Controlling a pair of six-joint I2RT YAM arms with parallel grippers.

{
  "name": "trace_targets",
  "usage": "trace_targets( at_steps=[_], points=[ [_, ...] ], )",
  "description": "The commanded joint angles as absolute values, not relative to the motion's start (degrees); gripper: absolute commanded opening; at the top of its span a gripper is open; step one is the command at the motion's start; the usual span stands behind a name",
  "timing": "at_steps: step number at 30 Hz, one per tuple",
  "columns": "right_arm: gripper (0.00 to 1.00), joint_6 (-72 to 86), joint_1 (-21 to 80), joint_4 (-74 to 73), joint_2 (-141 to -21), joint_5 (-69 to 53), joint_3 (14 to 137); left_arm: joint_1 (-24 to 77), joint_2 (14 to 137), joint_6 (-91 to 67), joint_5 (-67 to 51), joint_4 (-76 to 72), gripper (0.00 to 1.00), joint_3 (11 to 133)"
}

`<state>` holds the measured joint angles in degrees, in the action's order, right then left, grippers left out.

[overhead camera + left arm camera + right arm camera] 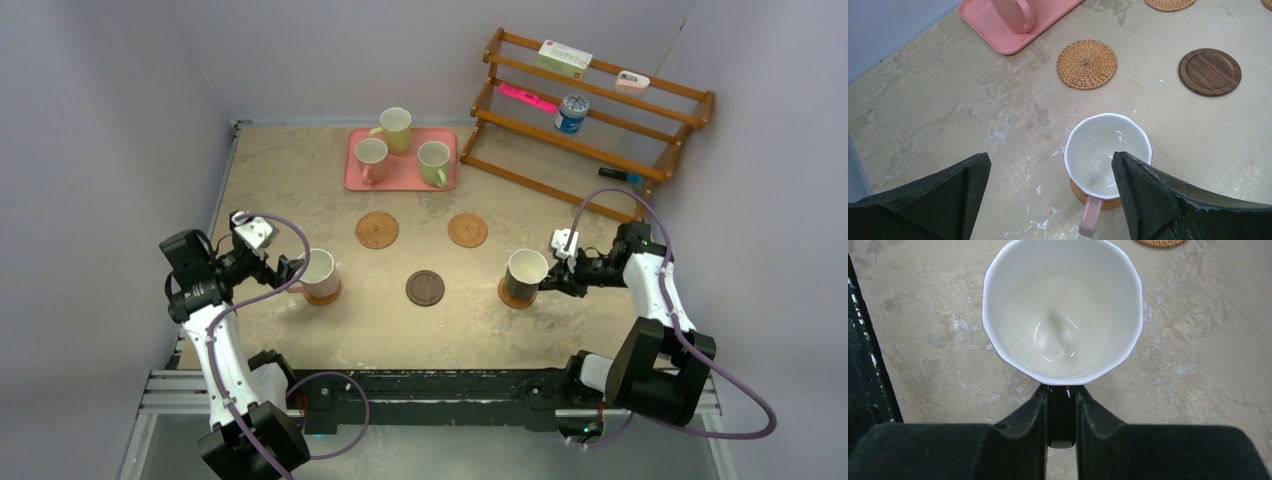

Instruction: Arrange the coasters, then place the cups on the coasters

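A pink cup (320,270) stands on a tan coaster (327,294) at the left, its handle (1091,217) pointing at my left gripper (1050,159). That gripper is open and just short of the cup, holding nothing. On the right, a black cup (526,270) with a white inside (1063,310) sits on another tan coaster (513,296). My right gripper (1062,390) is shut on its handle. Two woven coasters (377,230) (467,230) and a dark brown coaster (425,288) lie bare. Pink (371,157), yellow (396,128) and green (433,161) cups stand on the pink tray (397,182).
A wooden rack (600,150) leans at the back right and carries a box, a pink item and a small blue-and-white can (572,112). Walls close in the table on the left, back and right.
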<state>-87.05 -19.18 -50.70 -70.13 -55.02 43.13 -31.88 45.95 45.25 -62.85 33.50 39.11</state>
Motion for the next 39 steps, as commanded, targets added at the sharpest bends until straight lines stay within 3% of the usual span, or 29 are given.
trace_targets(
  at_steps=[1, 28, 39],
  points=[
    [0.00, -86.75, -19.42, -50.51, -70.27, -59.78, 44.21, -32.43, 45.97, 47.06, -65.48, 33.49, 1.00, 41.00],
    [0.00, -89.82, -19.47, -51.81, -72.18, -58.62, 42.56, -32.43, 45.70, 47.16, -65.62, 33.93, 1.00, 41.13],
    [0.20, -90.68, -19.42, -53.51, -70.31, -57.63, 42.45, -32.43, 45.48, 47.42, -65.67, 34.26, 1.00, 41.22]
  ],
)
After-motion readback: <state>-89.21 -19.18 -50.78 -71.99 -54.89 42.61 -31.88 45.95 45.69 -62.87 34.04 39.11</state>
